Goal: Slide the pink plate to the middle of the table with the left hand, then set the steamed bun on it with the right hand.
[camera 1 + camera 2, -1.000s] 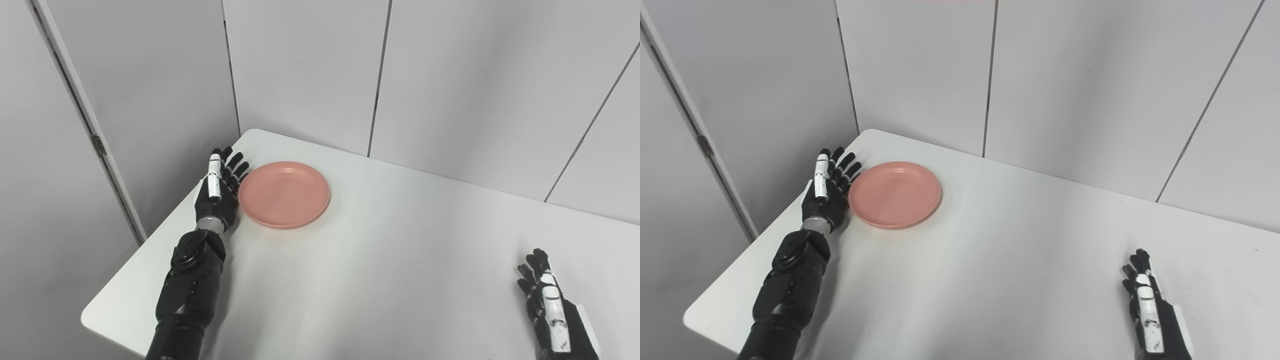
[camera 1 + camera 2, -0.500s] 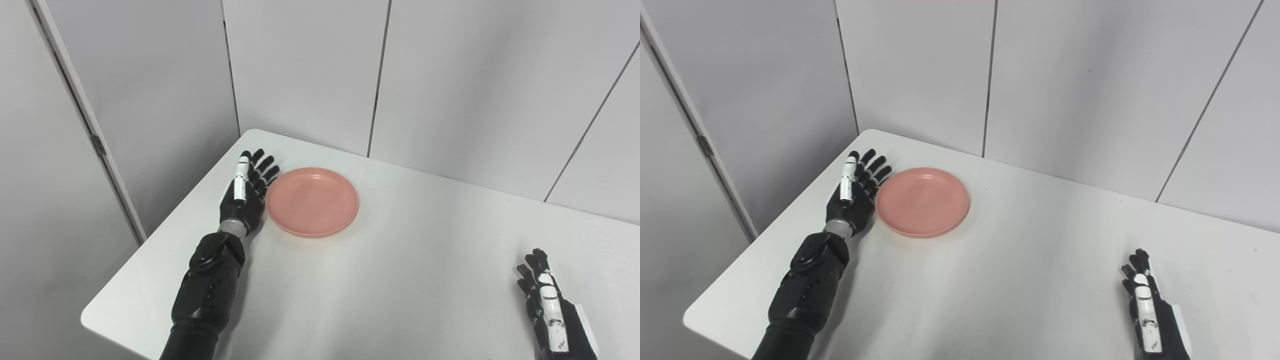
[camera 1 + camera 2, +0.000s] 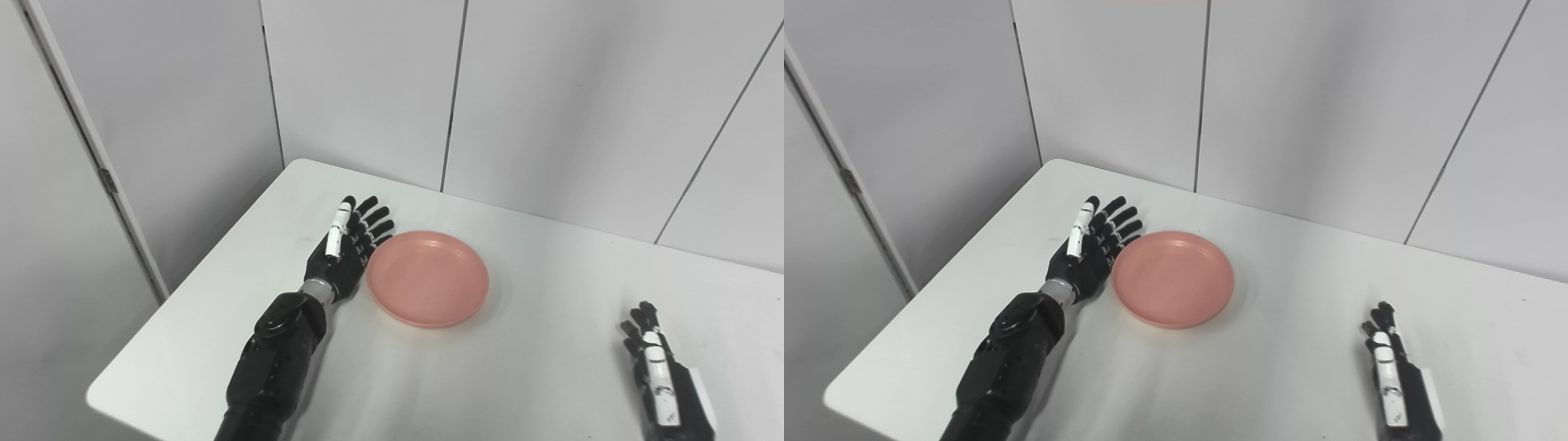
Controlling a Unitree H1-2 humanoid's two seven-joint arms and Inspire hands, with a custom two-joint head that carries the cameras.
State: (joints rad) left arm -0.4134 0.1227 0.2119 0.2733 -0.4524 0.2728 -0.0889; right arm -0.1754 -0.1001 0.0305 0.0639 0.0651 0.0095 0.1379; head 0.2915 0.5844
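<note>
A round pink plate [image 3: 427,278] lies empty on the white table [image 3: 527,380], left of its middle. My left hand [image 3: 346,251] is open, fingers straight, standing on edge with its palm against the plate's left rim. My right hand [image 3: 658,367] is open and empty, resting on the table near the front right. The same plate [image 3: 1172,278], left hand [image 3: 1090,248] and right hand [image 3: 1387,367] show in the right eye view. No steamed bun is in either view.
Grey wall panels [image 3: 551,92] stand close behind the table's far edge and along its left side. The table's left edge and rounded front-left corner [image 3: 101,395] are near my left arm.
My left hand has pushed the plate to the right and toward me across the table. The camera has shifted slightly. The right hand has stayed where it was.
</note>
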